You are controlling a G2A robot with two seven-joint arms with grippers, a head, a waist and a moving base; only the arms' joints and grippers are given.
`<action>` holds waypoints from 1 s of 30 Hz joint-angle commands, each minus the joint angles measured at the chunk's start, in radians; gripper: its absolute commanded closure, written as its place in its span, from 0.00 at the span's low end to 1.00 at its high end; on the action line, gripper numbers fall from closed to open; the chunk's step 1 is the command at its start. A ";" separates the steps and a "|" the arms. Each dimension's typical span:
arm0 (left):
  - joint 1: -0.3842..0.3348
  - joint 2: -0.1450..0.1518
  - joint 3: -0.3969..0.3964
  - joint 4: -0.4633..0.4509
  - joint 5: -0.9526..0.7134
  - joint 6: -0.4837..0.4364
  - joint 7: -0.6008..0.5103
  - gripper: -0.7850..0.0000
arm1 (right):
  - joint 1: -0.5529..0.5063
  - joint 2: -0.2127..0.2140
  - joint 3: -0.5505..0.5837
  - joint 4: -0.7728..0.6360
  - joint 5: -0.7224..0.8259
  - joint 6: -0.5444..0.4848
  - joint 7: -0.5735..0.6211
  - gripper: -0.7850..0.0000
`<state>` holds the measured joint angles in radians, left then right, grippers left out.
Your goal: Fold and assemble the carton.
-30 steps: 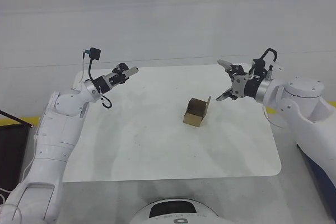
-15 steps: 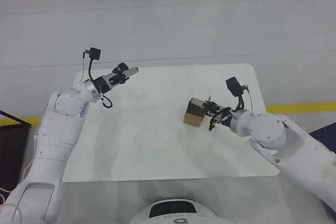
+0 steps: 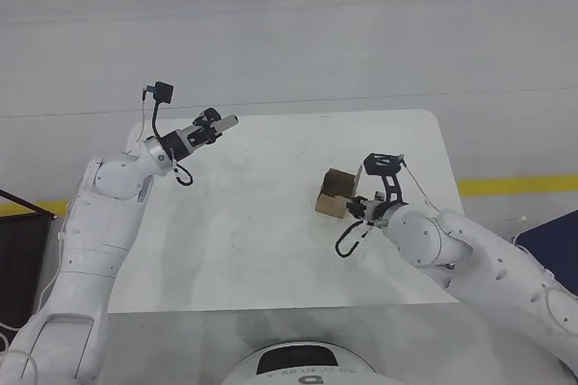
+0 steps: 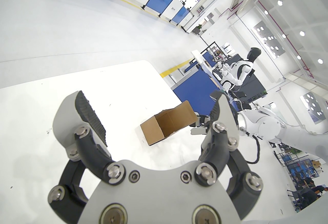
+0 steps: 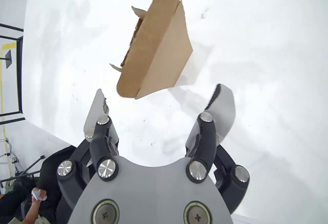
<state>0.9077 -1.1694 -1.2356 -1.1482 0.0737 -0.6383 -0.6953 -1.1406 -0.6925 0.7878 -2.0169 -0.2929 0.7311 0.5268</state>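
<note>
The small brown cardboard carton [image 3: 337, 192] lay on the white worktop [image 3: 270, 250], straight ahead of the right pincer [image 5: 160, 96]. Its long axis ran away from that pincer's spread, empty jaws, with its near end just beside them. Its open mouth faced the left pincer [image 4: 151, 98], which was likewise wide open, empty and well apart. Nothing lay inside the carton.
</note>
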 commanded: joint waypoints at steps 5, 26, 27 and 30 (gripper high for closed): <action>0.000 0.000 0.000 0.000 0.000 0.000 0.000 0.00 | 0.033 -0.038 -0.006 0.080 -0.014 0.095 -0.104 0.49; 0.000 0.000 0.000 0.000 0.000 0.000 0.000 0.00 | 0.101 -0.164 -0.068 0.247 -0.012 0.019 -0.327 1.00; 0.000 0.000 0.000 0.000 0.000 0.000 0.000 0.00 | 0.101 -0.168 -0.067 0.248 -0.015 0.004 -0.328 1.00; 0.000 0.000 0.000 0.000 0.000 0.000 0.000 0.00 | 0.096 -0.172 -0.050 0.244 -0.009 -0.049 -0.322 1.00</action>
<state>0.9077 -1.1694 -1.2356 -1.1482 0.0737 -0.6383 -0.6953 -1.0420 -0.8638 0.7290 -1.7706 -0.3080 0.7008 0.2043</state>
